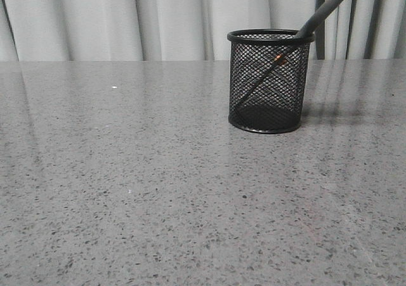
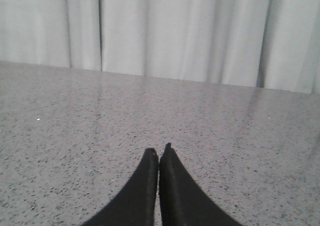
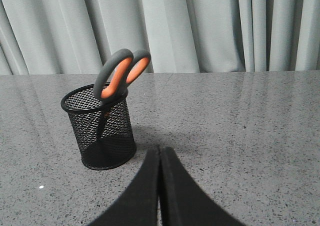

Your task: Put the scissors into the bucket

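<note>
The bucket [image 1: 269, 82] is a black wire-mesh cup that stands upright on the grey table, right of centre. The scissors [image 1: 323, 10] stand inside it, blades down, and lean to the right against the rim; the coppery pivot shows through the mesh. In the right wrist view the bucket [image 3: 100, 131] holds the scissors [image 3: 120, 75], whose grey and orange handles stick out above the rim. My right gripper [image 3: 159, 148] is shut and empty, a short way from the bucket. My left gripper [image 2: 158, 150] is shut and empty over bare table. Neither gripper shows in the front view.
The grey speckled table [image 1: 127, 191] runs across the front view. A pale curtain [image 1: 158, 19] hangs behind the table's far edge.
</note>
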Tool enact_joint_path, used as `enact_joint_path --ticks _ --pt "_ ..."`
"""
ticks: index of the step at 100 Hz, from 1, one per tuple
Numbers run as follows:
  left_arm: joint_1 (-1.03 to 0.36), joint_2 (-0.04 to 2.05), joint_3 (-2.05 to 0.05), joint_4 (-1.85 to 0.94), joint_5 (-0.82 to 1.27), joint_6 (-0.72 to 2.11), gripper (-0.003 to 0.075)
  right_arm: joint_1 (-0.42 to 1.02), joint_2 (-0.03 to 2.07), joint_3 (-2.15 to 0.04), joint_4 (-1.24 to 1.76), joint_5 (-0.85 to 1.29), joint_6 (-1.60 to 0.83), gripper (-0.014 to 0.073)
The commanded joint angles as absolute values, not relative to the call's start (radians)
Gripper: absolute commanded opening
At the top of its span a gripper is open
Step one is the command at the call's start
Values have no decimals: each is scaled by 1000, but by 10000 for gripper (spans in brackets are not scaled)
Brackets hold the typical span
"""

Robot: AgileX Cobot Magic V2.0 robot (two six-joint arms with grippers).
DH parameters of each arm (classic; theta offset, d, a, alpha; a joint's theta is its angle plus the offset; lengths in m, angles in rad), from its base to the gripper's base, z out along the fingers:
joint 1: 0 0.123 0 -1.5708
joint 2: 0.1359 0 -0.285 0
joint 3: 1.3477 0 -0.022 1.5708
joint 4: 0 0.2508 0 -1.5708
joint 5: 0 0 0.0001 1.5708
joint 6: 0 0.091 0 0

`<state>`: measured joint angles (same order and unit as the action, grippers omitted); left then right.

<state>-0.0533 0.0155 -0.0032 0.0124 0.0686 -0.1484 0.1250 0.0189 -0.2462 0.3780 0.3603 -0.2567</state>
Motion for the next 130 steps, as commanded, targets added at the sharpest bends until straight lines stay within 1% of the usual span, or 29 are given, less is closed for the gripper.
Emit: enact_joint_path --ticks 1,17,114,130 --pt "-23 -16 27 0 40 -146 -21 119 30 -272 386 289 -263 -65" --pt "2 -30 27 -10 86 -143 -21 119 28 -272 386 289 -263 -65" --pt "2 -30 26 -23 72 -143 -21 119 28 -272 386 289 -263 -66" --pt "2 -30 26 -21 72 -143 -21 119 28 -206 258 199 -261 -66"
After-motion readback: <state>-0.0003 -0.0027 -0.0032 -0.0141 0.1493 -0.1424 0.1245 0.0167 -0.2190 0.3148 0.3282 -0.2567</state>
